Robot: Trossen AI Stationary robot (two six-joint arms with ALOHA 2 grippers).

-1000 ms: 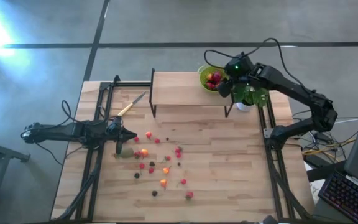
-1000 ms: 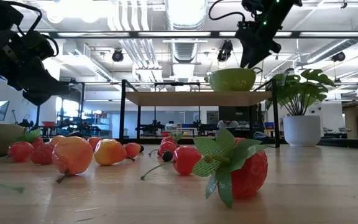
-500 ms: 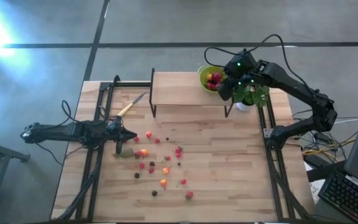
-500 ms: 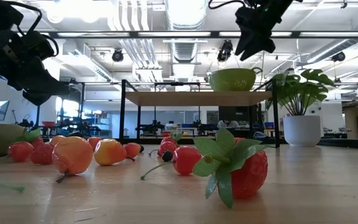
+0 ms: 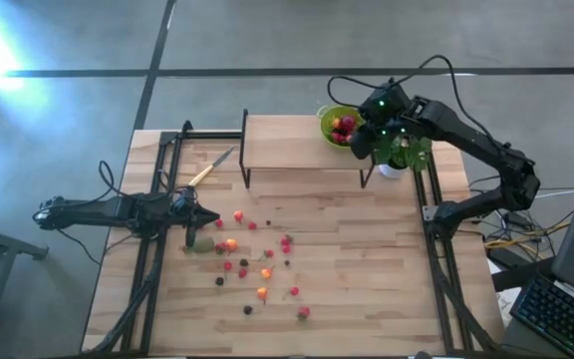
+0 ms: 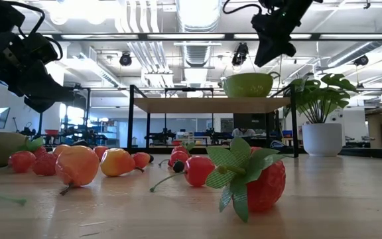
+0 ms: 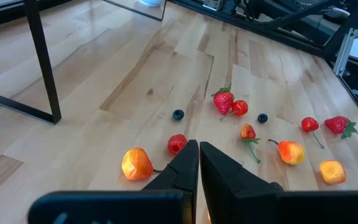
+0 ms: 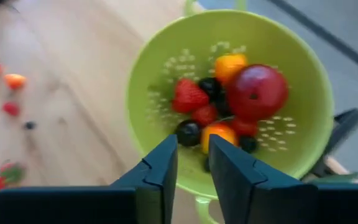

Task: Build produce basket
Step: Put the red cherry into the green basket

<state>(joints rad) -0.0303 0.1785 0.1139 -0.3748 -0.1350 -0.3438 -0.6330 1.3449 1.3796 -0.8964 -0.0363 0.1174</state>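
One lime-green colander [image 8: 229,93] on the shelf [image 5: 302,142] — right gripper [image 8: 193,165] above, fingers narrowly apart, left gripper [image 7: 199,163] together.

Bright ceiling lights glare overhead; right wrist view blurred.

Lime-green produce basket [image 5: 339,125] (part-filled) on shelf; produce [image 5: 257,269] scattered.

Matt pale wood table [image 5: 367,289]; glossy perforated plastic produce basket [image 8: 166,81].
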